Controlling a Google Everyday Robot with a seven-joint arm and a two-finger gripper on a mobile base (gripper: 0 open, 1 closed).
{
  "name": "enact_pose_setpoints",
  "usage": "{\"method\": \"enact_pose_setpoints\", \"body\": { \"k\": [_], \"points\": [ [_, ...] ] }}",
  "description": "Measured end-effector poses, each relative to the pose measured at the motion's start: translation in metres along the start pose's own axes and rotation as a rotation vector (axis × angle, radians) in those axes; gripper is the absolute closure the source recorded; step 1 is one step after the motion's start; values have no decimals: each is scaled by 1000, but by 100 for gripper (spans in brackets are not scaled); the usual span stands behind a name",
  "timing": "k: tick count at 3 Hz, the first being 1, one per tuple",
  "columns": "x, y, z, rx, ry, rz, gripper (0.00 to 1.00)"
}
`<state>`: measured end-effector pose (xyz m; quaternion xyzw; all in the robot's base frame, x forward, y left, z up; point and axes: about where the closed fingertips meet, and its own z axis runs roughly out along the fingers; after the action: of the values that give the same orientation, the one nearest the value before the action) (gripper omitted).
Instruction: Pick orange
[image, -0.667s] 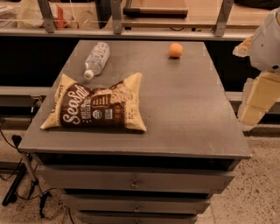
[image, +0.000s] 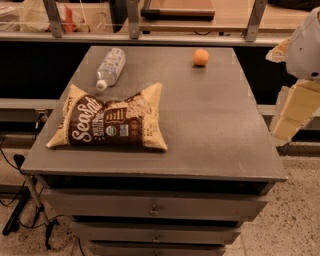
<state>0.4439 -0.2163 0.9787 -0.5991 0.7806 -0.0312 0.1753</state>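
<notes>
The orange (image: 201, 57) is a small round fruit lying near the far edge of the grey table top (image: 210, 130), right of centre. My gripper (image: 294, 112) hangs off the table's right edge, beyond the right side and well in front of the orange. It touches nothing. The white arm body (image: 307, 45) is above it at the frame's right border.
A brown and cream chip bag (image: 110, 124) lies flat on the left half of the table. A plastic bottle (image: 110, 67) lies on its side at the far left. A counter with metal posts (image: 150, 25) runs behind the table. Drawers (image: 155, 207) are below the top.
</notes>
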Motion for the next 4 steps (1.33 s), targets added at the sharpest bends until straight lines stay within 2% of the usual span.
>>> {"method": "enact_pose_setpoints", "body": {
  "k": [1,2,3,4],
  "points": [
    [-10,-32,14,13,-111,29,0],
    [-25,-70,43,6,-226,91,0],
    [-43,-115,86,38,-344,187,0],
    [-43,-115,86,37,-344,187,0]
  ]
}}
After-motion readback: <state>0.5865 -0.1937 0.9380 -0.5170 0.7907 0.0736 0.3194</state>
